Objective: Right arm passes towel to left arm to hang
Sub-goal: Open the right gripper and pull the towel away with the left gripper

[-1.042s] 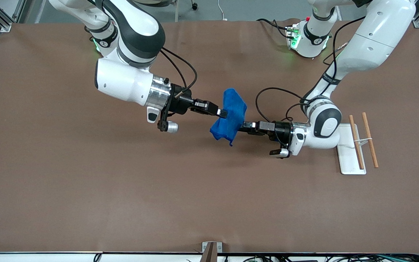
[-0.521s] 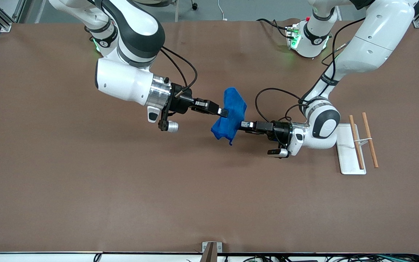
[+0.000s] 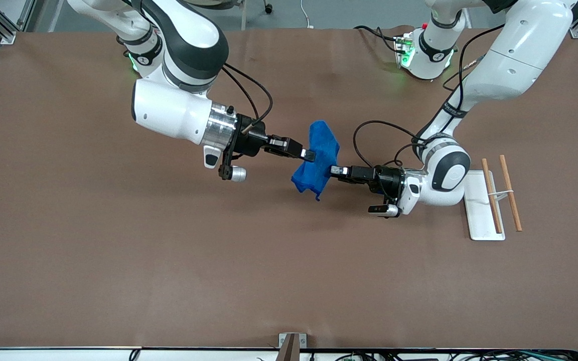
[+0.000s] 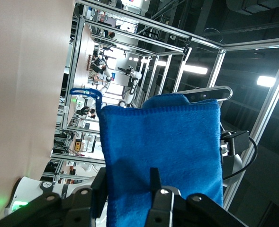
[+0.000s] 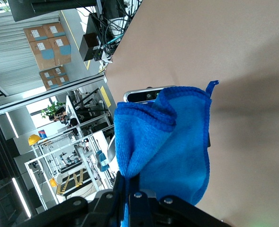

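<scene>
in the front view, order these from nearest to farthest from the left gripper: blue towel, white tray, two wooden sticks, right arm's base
1. Blue towel: at the left gripper, held up between both arms.
2. White tray: toward the left arm's end of the table.
3. Wooden sticks: one lies over the tray, one just past it.
4. Right arm's base: at the table's right-arm end.

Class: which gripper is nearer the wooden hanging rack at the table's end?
Left. The left gripper is closing on the towel on the side facing the rack; the right gripper grips its other side.
</scene>
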